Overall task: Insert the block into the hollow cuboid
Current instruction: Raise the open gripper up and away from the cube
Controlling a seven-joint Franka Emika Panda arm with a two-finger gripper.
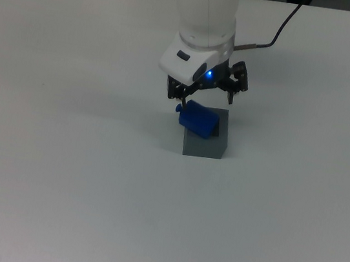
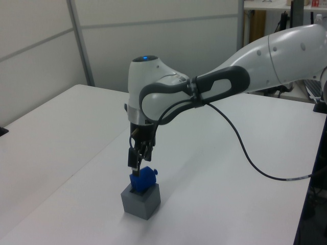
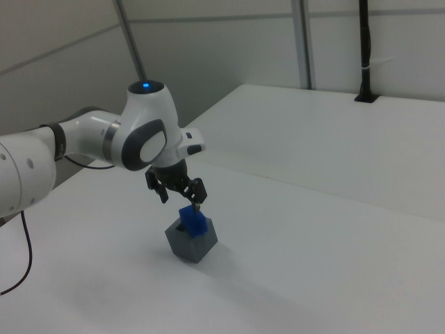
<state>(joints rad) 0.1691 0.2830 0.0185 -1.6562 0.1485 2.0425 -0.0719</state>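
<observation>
The blue block (image 1: 198, 120) lies tilted on the top of the dark grey hollow cuboid (image 1: 205, 146). Its knob end pokes out past the cuboid's edge toward the top view's left. Its lower end seems to sit in the recess, which the block partly hides. My gripper (image 1: 204, 98) hangs open just above the block, its two fingers spread wide and touching nothing. The left view shows the block (image 2: 143, 179) leaning in the cuboid (image 2: 141, 200) with the gripper (image 2: 139, 156) a short way over it. In the right view the gripper (image 3: 179, 194) also stands above the block (image 3: 193, 221).
The cuboid stands alone on a wide white table (image 1: 58, 173). A black cable (image 1: 274, 38) trails from the arm toward the top view's upper right. A black post (image 3: 365, 56) stands at the table's far side in the right view.
</observation>
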